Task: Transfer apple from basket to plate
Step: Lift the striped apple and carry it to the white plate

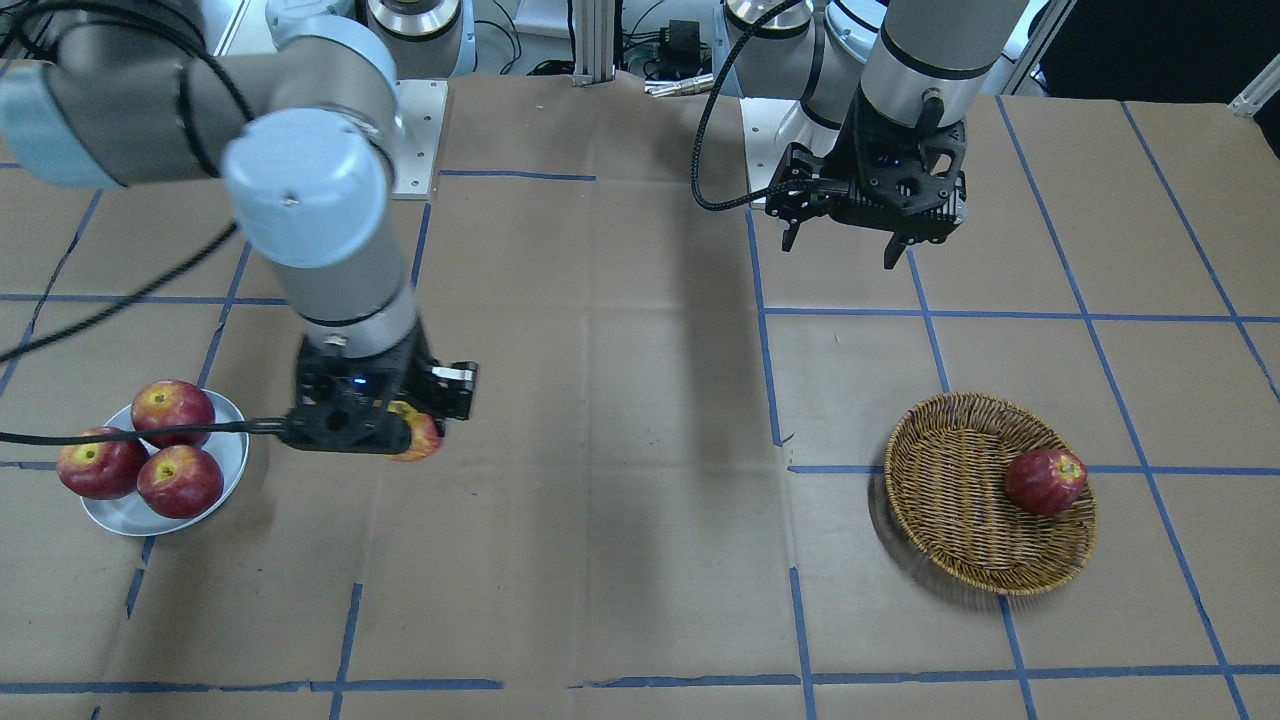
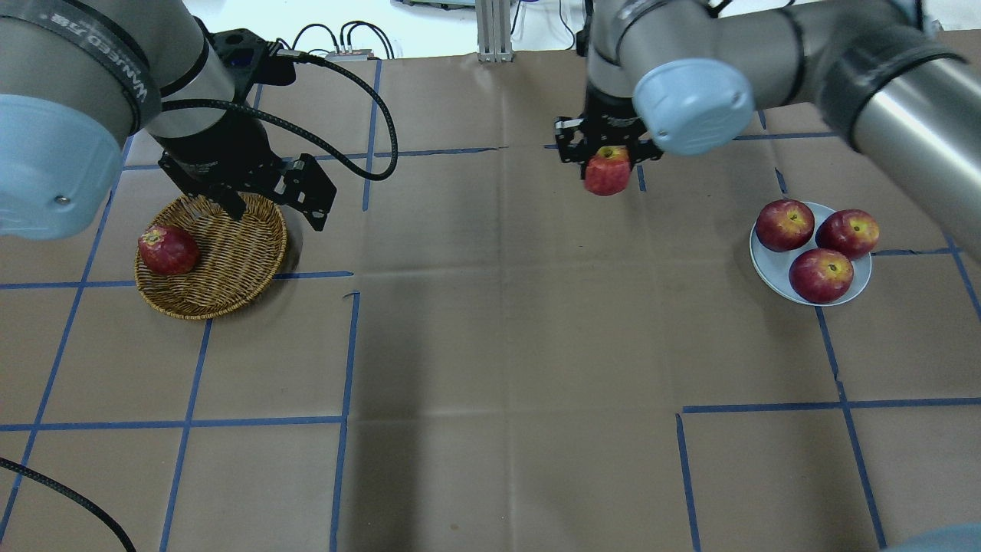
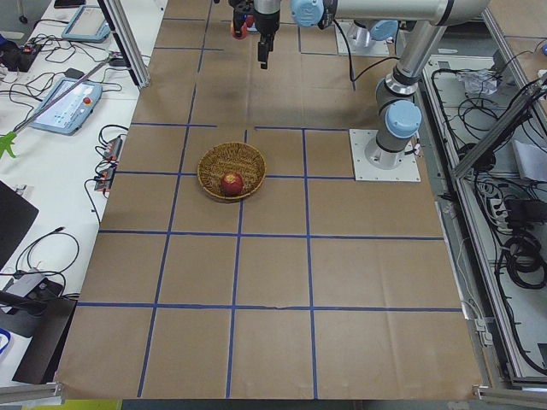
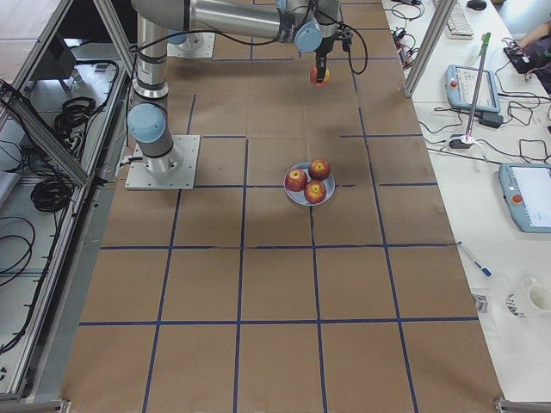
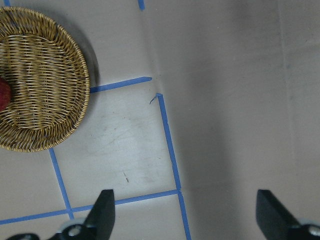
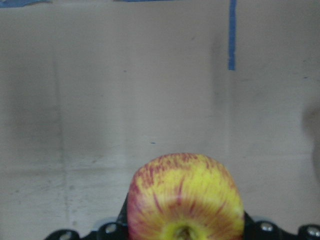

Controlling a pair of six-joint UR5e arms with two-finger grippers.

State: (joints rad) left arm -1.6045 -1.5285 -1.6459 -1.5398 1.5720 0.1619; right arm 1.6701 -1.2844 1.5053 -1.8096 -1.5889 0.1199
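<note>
My right gripper (image 2: 609, 152) is shut on the apple (image 2: 608, 173), yellow streaked with red, and holds it above the table between basket and plate. The apple fills the bottom of the right wrist view (image 6: 185, 197) and shows in the front view (image 1: 420, 434). The grey-white plate (image 2: 769, 264) lies at the right and carries three dark red apples (image 2: 784, 225). The wicker basket (image 2: 230, 261) lies at the left with one dark red apple (image 2: 168, 250) in it. My left gripper (image 2: 276, 213) is open and empty, raised over bare table beside the basket; its fingers (image 5: 102, 212) show in the left wrist view.
Brown paper with blue tape lines covers the table (image 2: 490, 345). The plate (image 1: 235, 462) and basket (image 1: 950, 510) also show in the front view. A black cable (image 1: 120, 435) crosses over the plate's apples there. An aluminium post (image 2: 494, 31) stands at the far edge.
</note>
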